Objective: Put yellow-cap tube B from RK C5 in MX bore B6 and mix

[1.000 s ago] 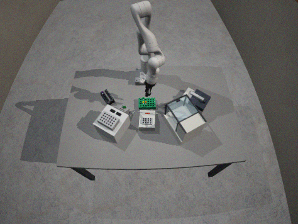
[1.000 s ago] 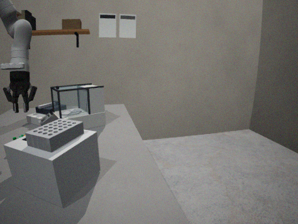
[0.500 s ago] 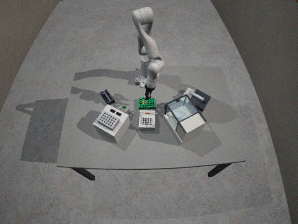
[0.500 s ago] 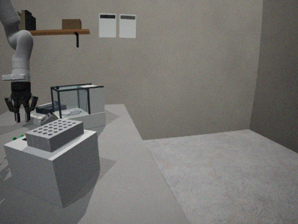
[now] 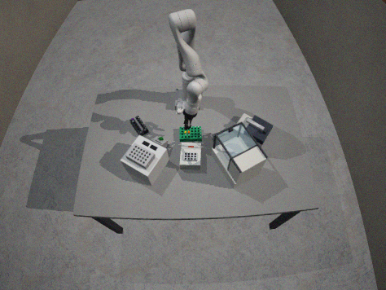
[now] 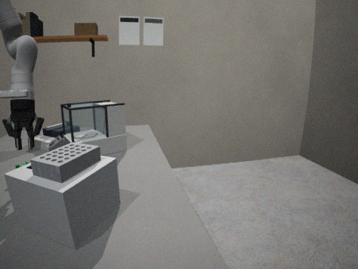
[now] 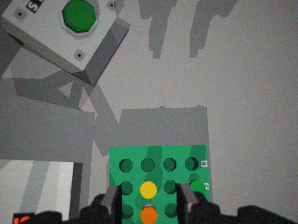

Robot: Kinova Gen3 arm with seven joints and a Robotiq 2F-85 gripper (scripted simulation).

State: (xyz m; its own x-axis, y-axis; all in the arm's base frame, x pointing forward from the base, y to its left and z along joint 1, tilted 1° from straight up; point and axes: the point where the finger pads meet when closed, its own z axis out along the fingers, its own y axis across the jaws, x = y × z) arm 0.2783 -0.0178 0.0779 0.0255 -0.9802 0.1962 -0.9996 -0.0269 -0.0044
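The green tube rack RK (image 5: 195, 136) (image 7: 160, 152) lies under my gripper. Tube B's yellow cap (image 7: 148, 189) (image 5: 185, 131) stands in the rack, with an orange-capped tube (image 7: 148, 215) beside it and a green-capped one (image 7: 199, 187) to the right. My gripper (image 7: 149, 201) (image 5: 187, 123) (image 6: 23, 143) hangs just above the rack, partly open and empty, with a finger on either side of the yellow cap. The mixer MX (image 5: 144, 156) (image 6: 66, 160) has empty bores in its grey block. Its green START key (image 7: 77, 15) (image 5: 160, 138) shows on the sloping front.
The dry block DB (image 5: 191, 155) (image 7: 30, 185) stands close behind the rack. The glass-walled balance BAL (image 5: 250, 160) (image 6: 113, 121) and the spectrophotometer SP (image 5: 258, 126) stand on one side. The dark magnet block MG (image 5: 138, 125) lies beyond the mixer.
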